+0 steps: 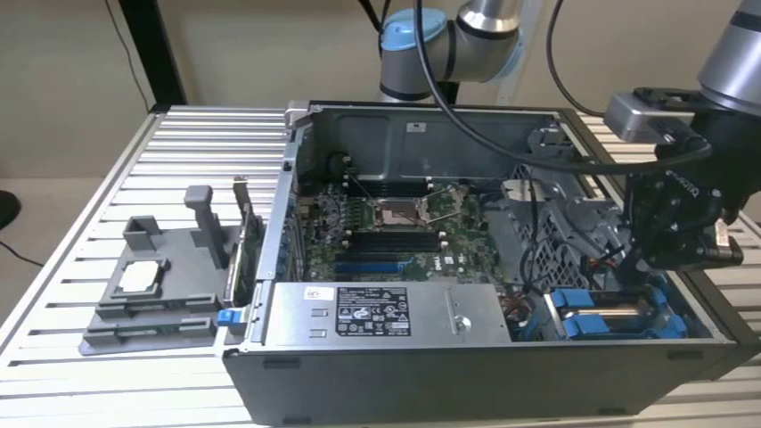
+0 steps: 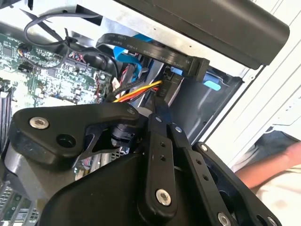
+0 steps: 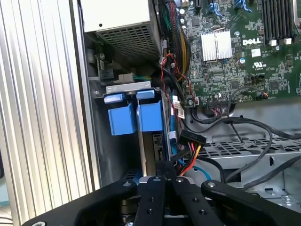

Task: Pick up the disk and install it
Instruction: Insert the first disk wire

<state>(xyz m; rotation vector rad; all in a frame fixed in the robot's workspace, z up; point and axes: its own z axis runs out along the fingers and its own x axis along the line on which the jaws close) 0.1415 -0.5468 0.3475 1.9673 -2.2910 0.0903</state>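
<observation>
Hovering low over the drive bay of the open computer case (image 1: 500, 366), the gripper (image 1: 678, 227) appears to have its fingers (image 3: 162, 176) drawn close together, holding nothing that can be seen. The disk (image 3: 148, 115), silver with blue edging, stands on edge in the bay, just beside a second blue-framed drive (image 3: 120, 117). Seating it well likely means pressing straight along the slot while staying off the cables (image 3: 188, 155) nearby
</observation>
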